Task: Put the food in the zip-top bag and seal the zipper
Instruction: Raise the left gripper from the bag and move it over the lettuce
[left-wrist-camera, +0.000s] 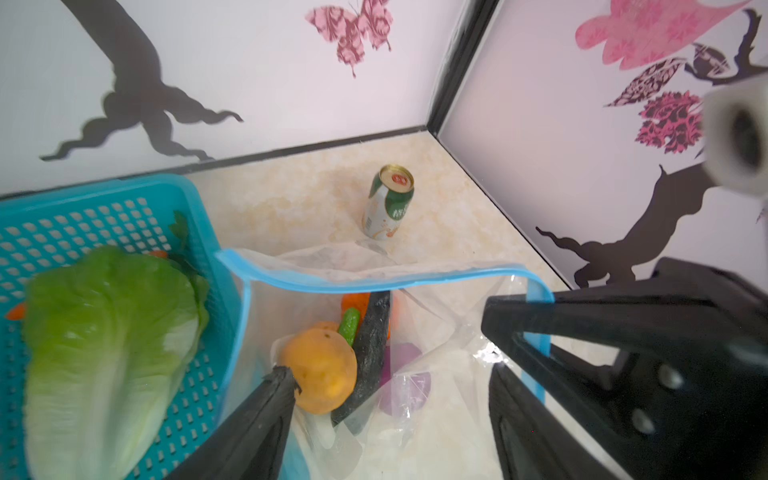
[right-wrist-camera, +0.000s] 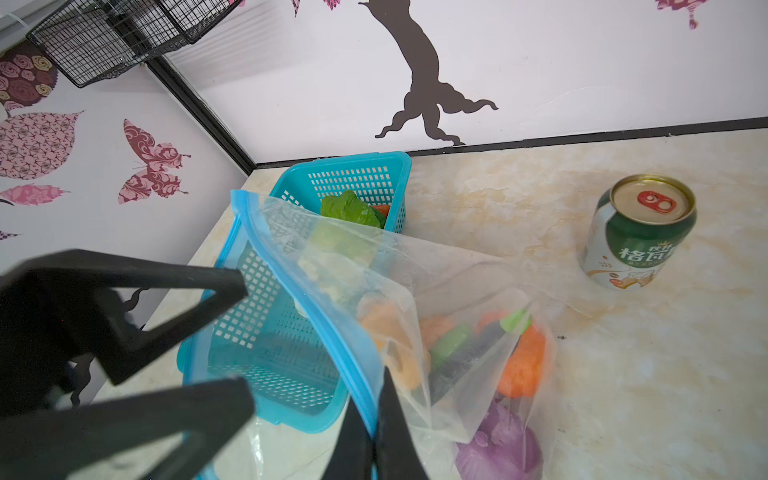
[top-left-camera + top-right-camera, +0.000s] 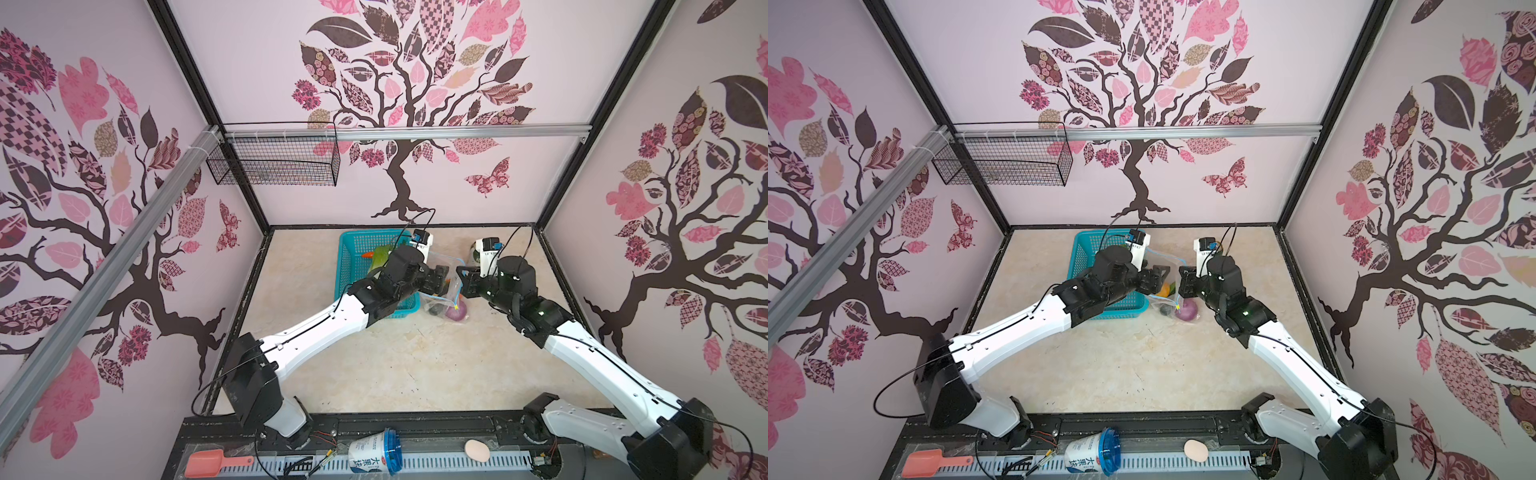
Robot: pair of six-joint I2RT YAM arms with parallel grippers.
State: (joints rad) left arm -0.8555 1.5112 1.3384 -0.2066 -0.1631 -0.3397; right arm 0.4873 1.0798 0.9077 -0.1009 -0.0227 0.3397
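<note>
Pinching the zipper (image 2: 291,282), the closed right gripper (image 2: 374,419) propped the bag (image 2: 415,270) mouth up for loading; we noted the left gripper (image 2: 245,338) spread open, empty, over the bagged potato (image 1: 320,370).

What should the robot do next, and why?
Probably move the open, empty left gripper over to the basket and grasp the cabbage: it is not bagged yet, while the right gripper holds the bag open by its blue strip.

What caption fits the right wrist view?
Right gripper pinching the zipper of the vegetable-filled zip-top bag beside the teal basket.
</note>
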